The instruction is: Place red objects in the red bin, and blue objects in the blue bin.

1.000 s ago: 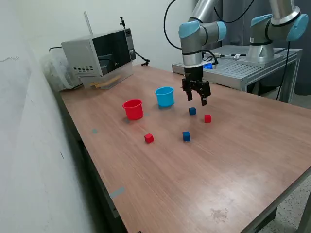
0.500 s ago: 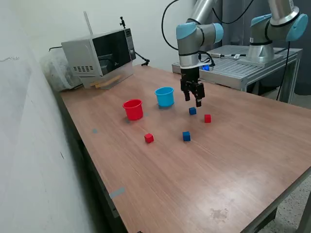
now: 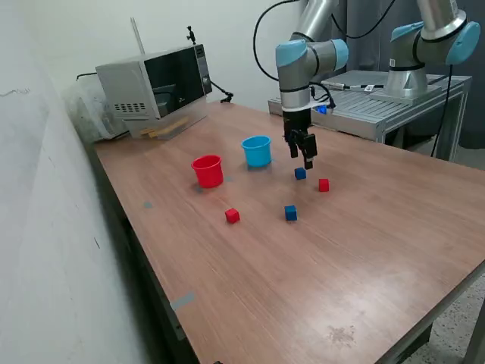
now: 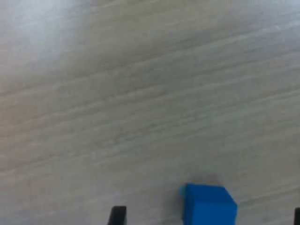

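Table (image 3: 341,258): brown wood-grain top that carries everything below.
Microwave (image 3: 155,82): at the table's far corner, well beyond the red cup; door dark.
Arm (image 3: 307,57): grey with light blue joints, reaching down over the table just beyond the blue cup's side.
Second arm (image 3: 428,42): on a metal stand off the table, behind the working arm.
Gripper (image 3: 304,155): black, pointing down, hovering just above the nearer-to-blue-cup blue cube. In the wrist view a finger tip (image 4: 118,214) shows at one edge and a sliver of another at the far edge, well apart, so the fingers are spread with the blue cube between them.
Blue cup (image 3: 257,151): upright, light blue, just beside the red cup on the exterior view's right.
Red cup (image 3: 208,171): upright, the landmark here.
Blue cube under gripper (image 3: 300,174): on the table, near the blue cup, on the exterior view's right of it; in the wrist view (image 4: 208,205) it lies between the finger tips, nearer one side.
Second blue cube (image 3: 290,213): nearer the camera, well apart from the red cup.
Red cube (image 3: 323,185): just beside the first blue cube, farther from the red cup.
Second red cube (image 3: 232,216): in front of the red cup, nearest to it.
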Robot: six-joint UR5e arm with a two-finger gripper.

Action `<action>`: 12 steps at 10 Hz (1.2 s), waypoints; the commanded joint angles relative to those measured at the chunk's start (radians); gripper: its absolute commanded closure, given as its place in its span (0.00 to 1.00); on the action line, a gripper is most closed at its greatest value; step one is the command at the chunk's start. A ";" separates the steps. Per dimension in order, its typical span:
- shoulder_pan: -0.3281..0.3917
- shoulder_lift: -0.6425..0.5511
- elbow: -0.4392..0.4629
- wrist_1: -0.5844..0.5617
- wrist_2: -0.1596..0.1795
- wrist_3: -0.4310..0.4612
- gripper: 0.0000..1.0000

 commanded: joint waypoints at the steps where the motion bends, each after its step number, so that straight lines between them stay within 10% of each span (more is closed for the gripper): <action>1: -0.001 0.022 0.009 -0.001 -0.010 0.023 0.00; 8: 0.033 0.050 -0.048 -0.004 -0.012 0.010 0.00; 10: 0.033 0.054 -0.048 -0.004 -0.094 0.012 0.00; 12: 0.033 0.057 -0.048 -0.006 -0.099 0.013 0.00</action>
